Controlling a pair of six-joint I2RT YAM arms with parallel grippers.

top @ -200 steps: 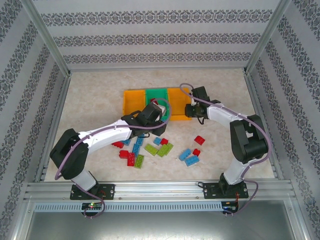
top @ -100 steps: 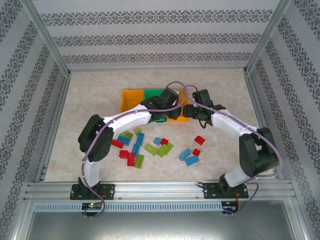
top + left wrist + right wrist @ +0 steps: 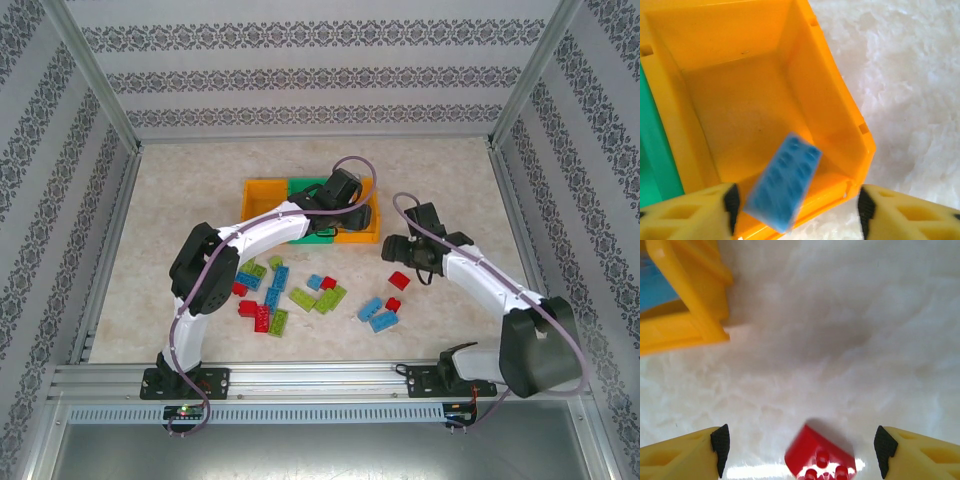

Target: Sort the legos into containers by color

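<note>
left gripper (image 3: 796, 210): jaws wide over orange bin (image 3: 840, 95), blurred blue brick (image 3: 782, 187) between | right gripper (image 3: 801, 442): jaws wide, above red brick (image 3: 820, 457) on table (image 3: 840, 315)

The worktop (image 3: 180, 200) is a pale, marbled surface. The containers (image 3: 262, 195) stand on it toward the far side as one joined row: orange, green, orange. Loose legos (image 3: 270, 295) in red, blue and lime green lie on the near half, most clustered left of centre. Further right lie a red brick (image 3: 399, 279) and two blue bricks (image 3: 377, 315), with a small red piece (image 3: 393, 304) between them.
</note>
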